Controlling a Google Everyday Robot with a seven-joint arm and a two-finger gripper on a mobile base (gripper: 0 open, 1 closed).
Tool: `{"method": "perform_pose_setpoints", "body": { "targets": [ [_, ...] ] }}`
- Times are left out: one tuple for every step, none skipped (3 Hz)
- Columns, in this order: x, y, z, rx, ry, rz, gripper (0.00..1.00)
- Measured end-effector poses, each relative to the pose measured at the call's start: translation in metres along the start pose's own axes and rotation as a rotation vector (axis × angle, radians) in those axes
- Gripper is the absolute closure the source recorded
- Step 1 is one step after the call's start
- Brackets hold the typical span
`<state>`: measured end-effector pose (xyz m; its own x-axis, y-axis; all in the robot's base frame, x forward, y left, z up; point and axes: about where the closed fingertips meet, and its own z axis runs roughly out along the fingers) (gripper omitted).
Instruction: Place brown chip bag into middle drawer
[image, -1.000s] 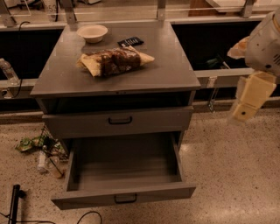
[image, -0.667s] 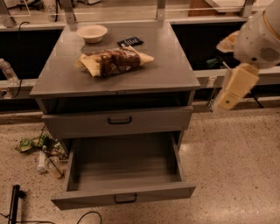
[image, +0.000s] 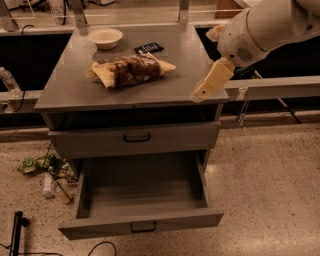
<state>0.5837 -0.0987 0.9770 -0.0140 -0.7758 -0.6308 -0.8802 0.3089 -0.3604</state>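
The brown chip bag (image: 131, 70) lies flat on the grey cabinet top (image: 75, 90), left of middle, dark brown with tan ends. The middle drawer (image: 145, 222) is the lower handled drawer; it is pulled out wide and its inside shows nothing in it. My gripper (image: 207, 84) hangs from the white arm (image: 265, 27) at the right, above the cabinet top's front right corner, well to the right of the bag and apart from it. It holds nothing that I can see.
A cream bowl (image: 105, 37) and a small black card (image: 148, 48) sit at the back of the cabinet top. The upper handled drawer (image: 136, 138) is shut. Litter and bottles (image: 50, 175) lie on the floor at the left. A black cable (image: 100, 247) runs along the floor in front.
My arm and gripper have moved left, from beside the cabinet to over its front right corner. The bag and the drawers have not moved.
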Motion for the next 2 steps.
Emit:
{"method": "perform_pose_setpoints", "body": {
  "targets": [
    [-0.002, -0.001, 0.002, 0.003, -0.006, -0.001, 0.00],
    [-0.028, -0.017, 0.032, 0.047, -0.091, -0.035, 0.00]
  ]
}}
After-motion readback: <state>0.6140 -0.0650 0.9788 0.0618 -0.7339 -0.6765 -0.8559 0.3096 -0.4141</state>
